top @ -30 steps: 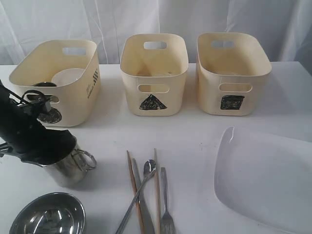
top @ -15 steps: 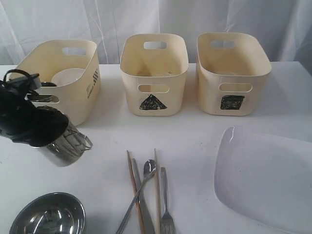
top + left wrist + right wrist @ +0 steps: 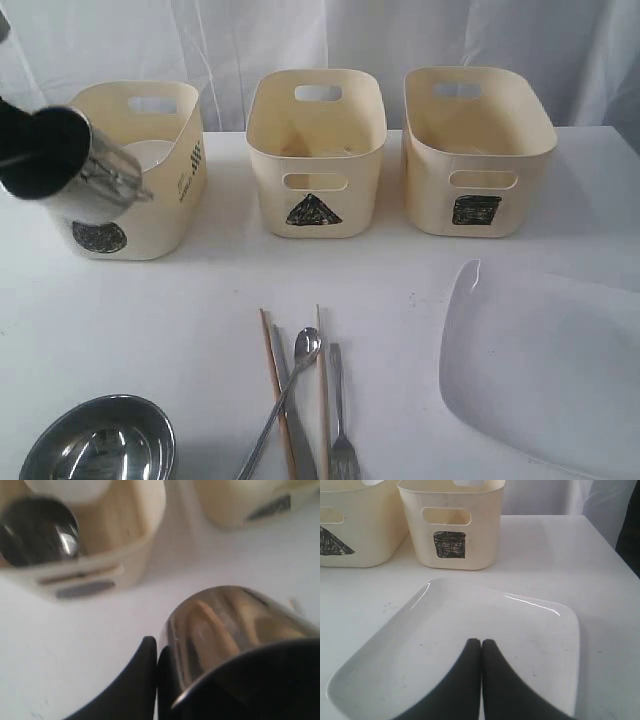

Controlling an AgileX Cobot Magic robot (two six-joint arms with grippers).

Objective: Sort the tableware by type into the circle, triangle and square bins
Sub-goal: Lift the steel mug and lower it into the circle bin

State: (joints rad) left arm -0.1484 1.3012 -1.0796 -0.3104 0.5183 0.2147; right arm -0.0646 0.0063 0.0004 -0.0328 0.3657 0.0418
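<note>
My left gripper [image 3: 156, 647] is shut on the rim of the steel mug [image 3: 100, 187], one finger inside and one outside. It holds the mug tilted in the air at the front left of the circle bin [image 3: 170, 205]. That bin holds a small white bowl [image 3: 150, 155] and a dark steel item [image 3: 37, 530]. The triangle bin [image 3: 316, 150] and square bin [image 3: 477, 150] stand to the right. My right gripper [image 3: 481, 642] hangs shut over the large white plate [image 3: 470, 615].
A steel bowl [image 3: 97, 440] sits at the front left. Chopsticks [image 3: 322, 385], a spoon [image 3: 290, 385], a knife [image 3: 298, 440] and a fork [image 3: 341, 430] lie bunched at the front centre. The plate [image 3: 550, 370] fills the front right.
The left gripper has lifted the steel mug off the table, up and back to the circle bin's front. The right arm has not moved.
</note>
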